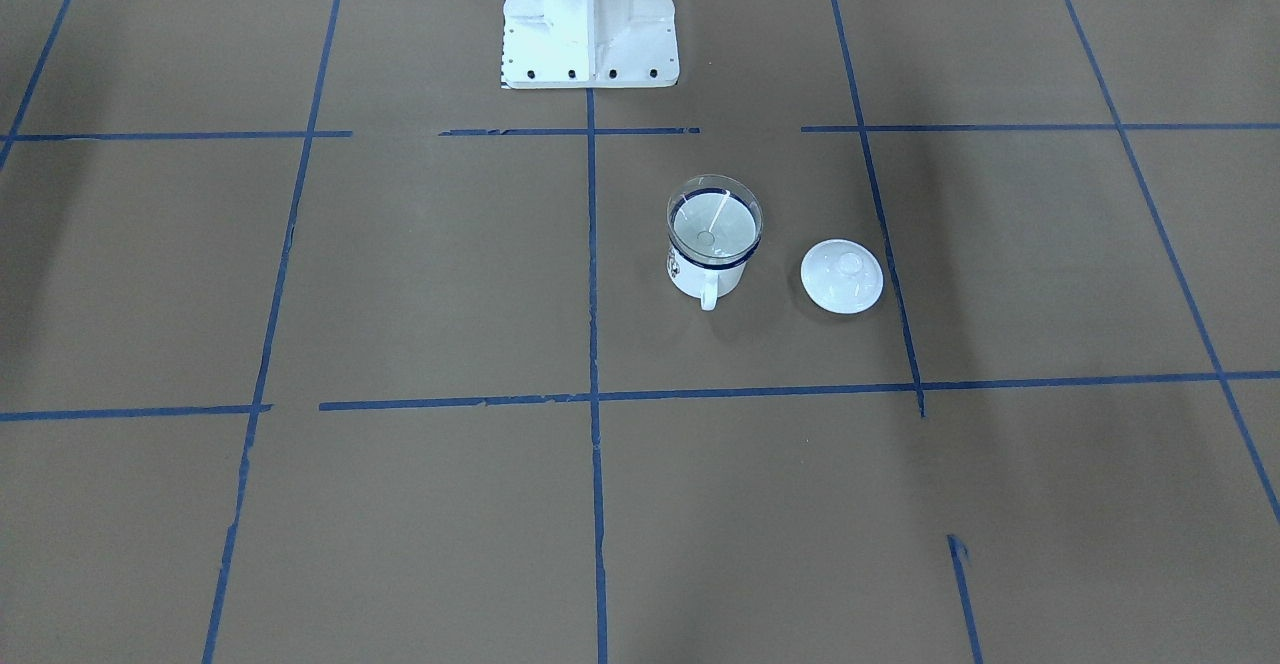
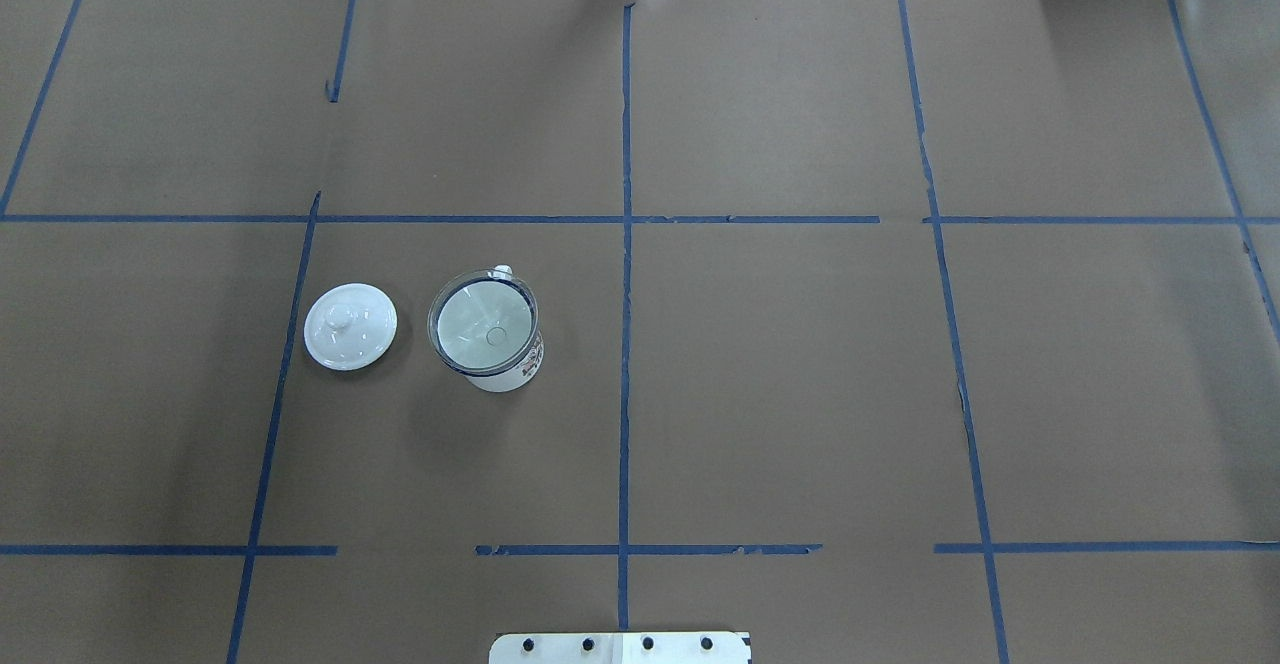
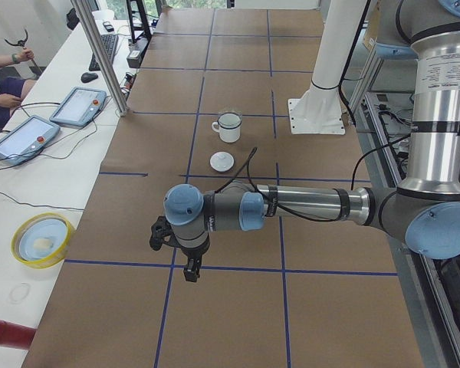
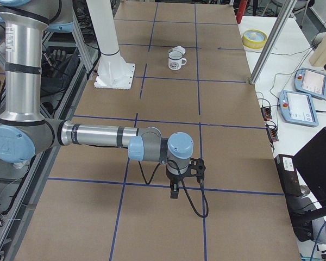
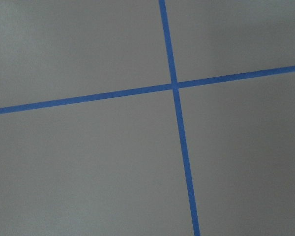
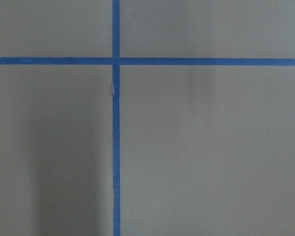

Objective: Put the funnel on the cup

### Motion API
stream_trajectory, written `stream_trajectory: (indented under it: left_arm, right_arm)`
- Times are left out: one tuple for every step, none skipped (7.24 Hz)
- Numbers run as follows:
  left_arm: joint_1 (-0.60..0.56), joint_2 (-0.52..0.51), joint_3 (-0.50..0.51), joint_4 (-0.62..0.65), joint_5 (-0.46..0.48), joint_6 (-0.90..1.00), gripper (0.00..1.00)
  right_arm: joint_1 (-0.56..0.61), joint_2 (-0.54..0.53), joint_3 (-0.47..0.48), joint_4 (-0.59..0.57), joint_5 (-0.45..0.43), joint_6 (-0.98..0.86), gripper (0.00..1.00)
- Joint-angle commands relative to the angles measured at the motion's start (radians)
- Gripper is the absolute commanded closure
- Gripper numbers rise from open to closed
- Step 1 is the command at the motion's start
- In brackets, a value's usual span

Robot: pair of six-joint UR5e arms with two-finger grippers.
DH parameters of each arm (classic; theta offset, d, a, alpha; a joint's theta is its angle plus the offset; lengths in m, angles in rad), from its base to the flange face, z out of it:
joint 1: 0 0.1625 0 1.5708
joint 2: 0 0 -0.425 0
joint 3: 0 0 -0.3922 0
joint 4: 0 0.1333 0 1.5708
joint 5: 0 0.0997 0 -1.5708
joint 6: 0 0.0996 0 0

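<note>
The transparent funnel (image 1: 713, 221) sits in the mouth of the white cup (image 1: 710, 282), its rim resting on the cup's dark blue rim. Both also show in the overhead view, funnel (image 2: 483, 322) on cup (image 2: 512, 371), left of the centre line, and small in the left side view (image 3: 228, 126). No gripper shows in the front, overhead or wrist views. My left gripper (image 3: 190, 272) shows only in the left side view, far from the cup, and my right gripper (image 4: 175, 193) only in the right side view. I cannot tell whether either is open or shut.
A round white knobbed lid (image 1: 842, 276) lies on the table beside the cup, apart from it. The robot's white base (image 1: 588, 24) stands behind. A yellow bowl (image 3: 42, 239) and tablets (image 3: 78, 105) sit on the side bench. Blue tape lines grid the brown table.
</note>
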Motion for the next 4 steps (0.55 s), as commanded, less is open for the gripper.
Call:
stream_trajectory:
  left_arm:
    - [-0.001,-0.002,0.032,-0.012,0.003,0.001,0.0]
    - [-0.001,-0.002,0.009,-0.012,0.003,-0.004,0.0]
    - [-0.001,0.004,-0.02,-0.009,0.004,-0.004,0.0]
    - [-0.003,0.012,-0.042,-0.009,0.004,-0.004,0.0]
  right_arm:
    - [0.0,0.0,0.001,0.0,0.0,0.0,0.0]
    - [0.0,0.0,0.001,0.0,0.0,0.0,0.0]
    - [0.0,0.0,-0.001,0.0,0.0,0.0,0.0]
    - [0.0,0.0,0.001,0.0,0.0,0.0,0.0]
